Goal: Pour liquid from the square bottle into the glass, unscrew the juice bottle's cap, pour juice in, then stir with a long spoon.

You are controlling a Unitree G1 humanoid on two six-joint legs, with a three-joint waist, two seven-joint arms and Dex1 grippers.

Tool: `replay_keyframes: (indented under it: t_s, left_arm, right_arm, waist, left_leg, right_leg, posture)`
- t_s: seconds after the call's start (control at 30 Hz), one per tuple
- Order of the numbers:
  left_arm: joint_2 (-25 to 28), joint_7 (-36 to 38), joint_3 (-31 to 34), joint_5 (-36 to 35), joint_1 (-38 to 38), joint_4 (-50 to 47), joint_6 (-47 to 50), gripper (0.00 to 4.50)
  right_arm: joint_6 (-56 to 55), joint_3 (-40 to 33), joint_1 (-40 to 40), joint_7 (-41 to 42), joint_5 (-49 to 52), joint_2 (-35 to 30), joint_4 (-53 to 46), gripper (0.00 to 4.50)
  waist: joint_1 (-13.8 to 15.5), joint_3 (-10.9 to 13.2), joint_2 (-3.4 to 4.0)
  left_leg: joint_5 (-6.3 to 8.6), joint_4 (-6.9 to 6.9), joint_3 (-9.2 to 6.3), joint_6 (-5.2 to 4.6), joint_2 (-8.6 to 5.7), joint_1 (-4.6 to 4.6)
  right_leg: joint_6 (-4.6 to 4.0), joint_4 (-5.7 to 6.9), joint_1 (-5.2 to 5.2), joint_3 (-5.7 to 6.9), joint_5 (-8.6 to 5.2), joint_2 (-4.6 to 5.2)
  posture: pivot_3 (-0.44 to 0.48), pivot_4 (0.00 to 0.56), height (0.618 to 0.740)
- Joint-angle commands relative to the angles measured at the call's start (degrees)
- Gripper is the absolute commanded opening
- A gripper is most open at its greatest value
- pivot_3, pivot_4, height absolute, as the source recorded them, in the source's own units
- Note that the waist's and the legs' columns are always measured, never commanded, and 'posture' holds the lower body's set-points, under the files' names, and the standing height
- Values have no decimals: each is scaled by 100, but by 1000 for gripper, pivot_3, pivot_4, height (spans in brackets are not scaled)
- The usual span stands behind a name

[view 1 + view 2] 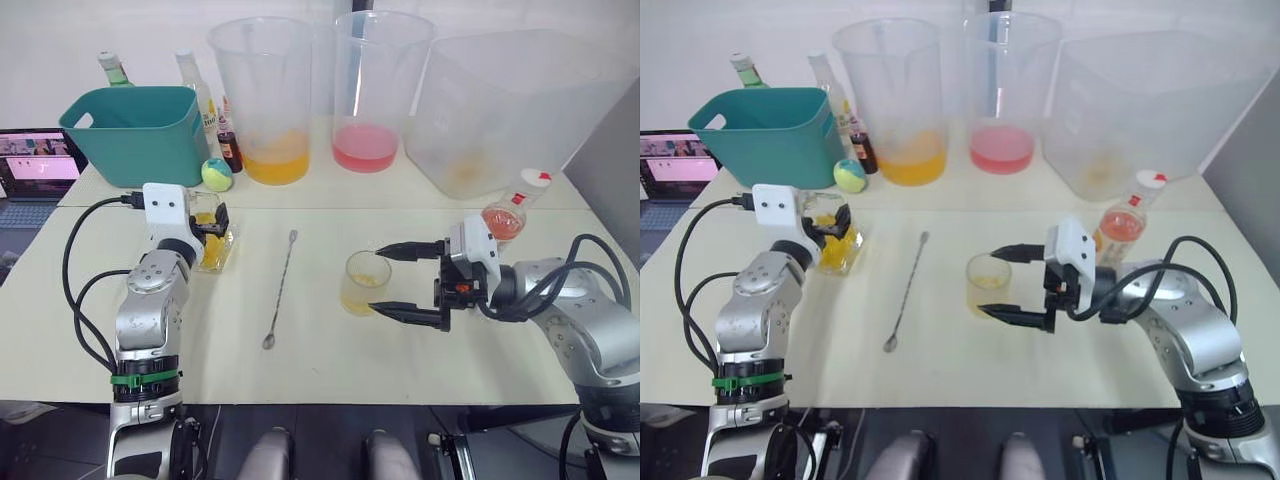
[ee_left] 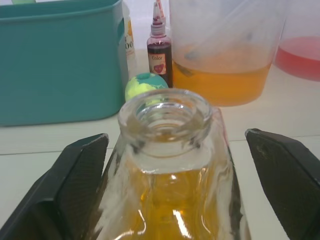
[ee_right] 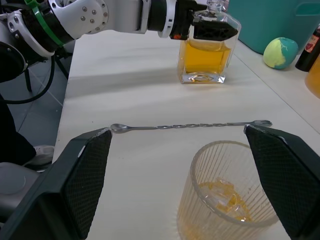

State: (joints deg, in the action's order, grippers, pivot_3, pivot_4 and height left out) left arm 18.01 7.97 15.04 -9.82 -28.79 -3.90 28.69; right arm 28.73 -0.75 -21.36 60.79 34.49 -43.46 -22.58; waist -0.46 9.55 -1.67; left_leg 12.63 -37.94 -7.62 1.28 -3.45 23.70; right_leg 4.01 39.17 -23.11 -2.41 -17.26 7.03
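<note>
Left eye view: the right gripper (image 1: 407, 283) stands wide open, holding nothing, with the glass (image 1: 363, 282) just ahead between its fingers. The juice bottle (image 1: 512, 210) stands behind it.

Left wrist view: the left gripper (image 2: 182, 187) is spread around the square bottle (image 2: 172, 165), unclamped.

Right wrist view: the spoon (image 3: 190, 126) lies beyond the glass. Retreat straight back to avoid tipping the bottle.

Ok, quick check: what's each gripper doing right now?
Left gripper: open, its fingers either side of the square bottle, not clamped.
Right gripper: open, fingers straddling the glass, holding nothing.
</note>
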Motion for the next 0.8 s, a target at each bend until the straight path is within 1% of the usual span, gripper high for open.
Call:
replay_keyframes:
  t_s: [0.03,0.1,0.3,0.4,0.47,0.53,0.6,0.7,0.77,0.8]
  left_arm:
    - [63,42,118,-193,-136,-465,-115,4482]
    - [120,44,138,-233,-106,-631,-56,4482]
    - [320,71,365,-624,282,-1740,634,4482]
    - [528,347,668,-1081,523,-2225,902,4482]
    - [739,733,989,-1561,802,-2494,1015,4482]
    - [991,1322,1415,-2255,1248,-2674,1179,4482]
    - [1266,1821,1760,-2627,1739,-2667,1182,4482]
    - [1611,2560,2228,-2950,2488,-2474,909,4482]
    - [1750,2959,2469,-2911,2965,-2171,626,4482]
    - [1791,3151,2545,-2852,3203,-1990,459,4482]
  right_arm:
    - [-107,-195,14,-85,37,-8,-212,4500]
    - [-89,-226,47,-138,58,-4,-236,4500]
    - [-56,-683,531,-467,49,-117,-296,4500]
    - [-56,-1159,912,-645,45,-208,-250,4500]
    - [-57,-1574,1194,-746,81,-250,-186,4500]
    - [-106,-2005,1554,-805,61,-271,-71,4500]
    - [-189,-2334,1909,-799,6,-283,8,4500]
    - [-339,-2812,2374,-835,5,-190,166,4500]
    - [-475,-3106,2685,-866,-8,-79,332,4500]
    - [-543,-3245,2821,-880,8,-4,424,4500]
  waist:
    - [-4,0,0]
    - [-9,0,0]
    - [-23,0,0]
    - [-14,0,0]
    - [-19,0,0]
    - [-22,0,1]
    - [-25,-1,3]
    - [-29,-1,4]
    - [-27,0,6]
    - [-25,0,7]
  left_leg:
    - [0,0,0,0,0,0]
    - [0,0,0,0,1,0]
    - [1,4,1,-2,2,0]
    - [1,4,1,-2,3,-1]
    - [2,4,2,-2,2,-1]
    - [2,6,4,-3,4,-4]
    - [2,13,7,-3,5,-10]
    - [4,22,16,-6,14,-29]
    - [5,25,18,-7,20,-54]
    - [7,33,19,-9,24,-80]
  right_leg:
    - [0,0,0,0,0,0]
    - [0,0,0,0,0,0]
    - [0,-3,-1,-3,0,0]
    - [0,-3,-1,-2,0,-1]
    - [0,-3,-1,-2,0,-1]
    - [0,-5,0,-4,0,-1]
    - [0,-8,3,-6,0,-3]
    - [-1,-13,14,-13,-1,-8]
    - [-3,-26,45,-12,-2,-14]
    - [-4,-40,76,-10,-3,-16]
  posture:
    - [0,150,738]
    - [0,150,738]
    - [0,150,738]
    - [0,150,738]
    - [0,150,738]
    - [0,150,738]
    - [0,150,738]
    - [0,150,738]
    - [0,150,738]
    - [0,150,738]
